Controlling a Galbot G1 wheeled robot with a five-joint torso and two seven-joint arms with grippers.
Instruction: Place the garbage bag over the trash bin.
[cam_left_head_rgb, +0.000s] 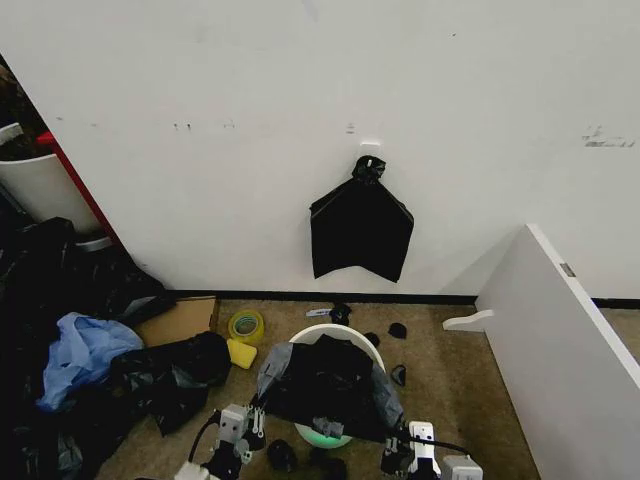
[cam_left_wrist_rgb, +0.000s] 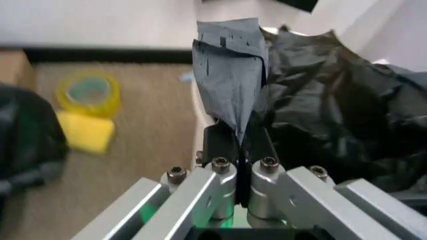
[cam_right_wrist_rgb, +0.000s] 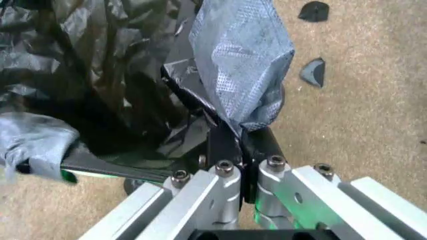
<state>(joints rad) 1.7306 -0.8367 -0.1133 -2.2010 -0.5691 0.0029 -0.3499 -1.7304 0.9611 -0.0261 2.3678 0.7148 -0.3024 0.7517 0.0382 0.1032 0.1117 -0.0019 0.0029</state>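
A white wall (cam_left_head_rgb: 300, 120) fills the upper head view, with a flat black bag bunch (cam_left_head_rgb: 360, 232) hanging from a knot on it. To the right a white panel (cam_left_head_rgb: 560, 340) slants down toward the camera. At the left edge stands a large white tub (cam_left_head_rgb: 40, 185) with a red pole (cam_left_head_rgb: 75, 180) beside it, and below that lies a heap of black bags (cam_left_head_rgb: 160, 375) mixed with blue plastic (cam_left_head_rgb: 80, 350).

On the tan carpet floor (cam_left_head_rgb: 450, 400), near the bottom centre, sits the trash bin (cam_left_head_rgb: 330, 334), its white rim showing at the far side. The garbage bag (cam_left_head_rgb: 325, 385) is draped over the bin's mouth and bunched across it, covering most of the opening, with the edges pulled outward to both sides.

The left pincer (cam_left_wrist_rgb: 239, 145) is at the bin's left side, pressed together on a grey, stretched flap of the garbage bag that stands up from between its tips. The right pincer (cam_right_wrist_rgb: 240, 137) is at the bin's right side, likewise clamped on a stretched flap of the bag.

Left of the bin lie a roll of yellow tape (cam_left_head_rgb: 246, 325) and, touching it, a yellow sponge (cam_left_head_rgb: 241, 353). A few small dark scraps (cam_left_head_rgb: 397, 330) dot the carpet to the right of the bin.
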